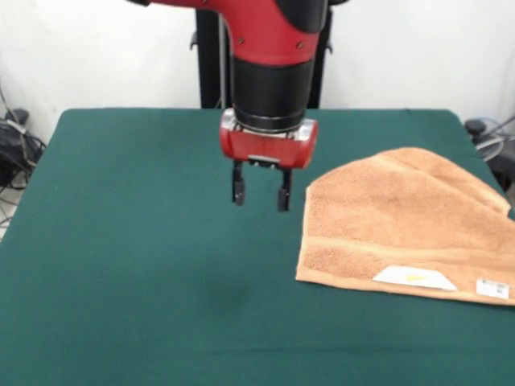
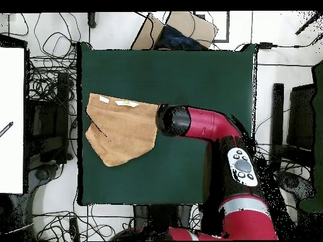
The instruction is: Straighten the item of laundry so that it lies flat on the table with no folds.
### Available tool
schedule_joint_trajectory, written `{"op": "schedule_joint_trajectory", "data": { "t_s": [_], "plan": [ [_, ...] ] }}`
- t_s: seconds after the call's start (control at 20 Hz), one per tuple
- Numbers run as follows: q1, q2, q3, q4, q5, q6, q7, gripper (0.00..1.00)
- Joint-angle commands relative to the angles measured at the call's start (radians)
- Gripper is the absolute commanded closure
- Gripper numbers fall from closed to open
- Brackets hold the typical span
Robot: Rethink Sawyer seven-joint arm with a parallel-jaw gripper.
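Note:
The tan terry towel lies at the right side of the dark-green table, with its far corners folded over, a woven band and two white tags along its near edge. In the overhead view the towel lies at the table's left edge. My gripper hangs above the table just left of the towel's left edge, open and empty, fingers pointing down. In the overhead view the arm's head hides the gripper and sits at the towel's right edge.
The towel's right part reaches the table's edge. Cables and equipment lie on the floor around the table. A cardboard box and dark object stand beyond the far edge in the overhead view.

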Motion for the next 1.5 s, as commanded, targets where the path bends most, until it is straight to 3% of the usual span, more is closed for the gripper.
{"op": "schedule_joint_trajectory", "data": {
  "t_s": [0.05,0.4,0.8,1.5],
  "plan": [
    [0.014,0.006,0.085,0.001,-0.087,0.001,-0.057,0.00],
    [0.059,-0.012,0.037,0.061,-0.102,-0.084,0.059,0.00],
    [0.052,-0.011,0.038,0.079,-0.097,-0.082,0.046,0.00],
    [0.036,0.130,0.056,0.006,-0.122,-0.121,0.007,0.00]
  ]
}}
